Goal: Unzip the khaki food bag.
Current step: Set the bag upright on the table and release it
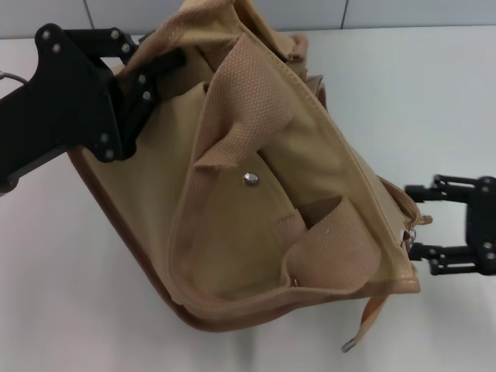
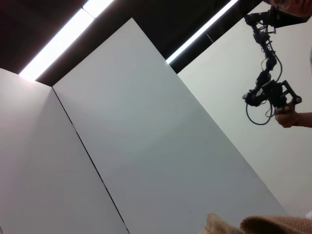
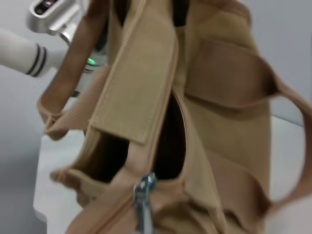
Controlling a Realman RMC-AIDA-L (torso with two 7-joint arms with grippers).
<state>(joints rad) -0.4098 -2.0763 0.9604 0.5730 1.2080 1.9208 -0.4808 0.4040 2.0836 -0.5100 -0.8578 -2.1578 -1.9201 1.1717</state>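
The khaki food bag [image 1: 263, 194] is held up off the white table, tilted, its front pocket and silver snap [image 1: 250, 179] facing me. My left gripper [image 1: 159, 66] is at the bag's upper left end and is shut on the fabric there. My right gripper [image 1: 413, 221] is at the bag's right end, open, with the metal zipper pull [image 1: 409, 232] between its fingertips. In the right wrist view the zipper pull [image 3: 143, 195] hangs at the near end of the bag [image 3: 146, 87], and the zipper gapes partly open behind it. The left wrist view shows mostly walls and ceiling lights, with a bit of the bag at the bottom edge.
The white table [image 1: 434, 101] lies under and around the bag. A loose strap with a metal tip [image 1: 350, 346] hangs from the bag's lower right. The left wrist view looks up at ceiling panels, with a distant black arm [image 2: 268, 92] and a person's hand [image 2: 287, 118].
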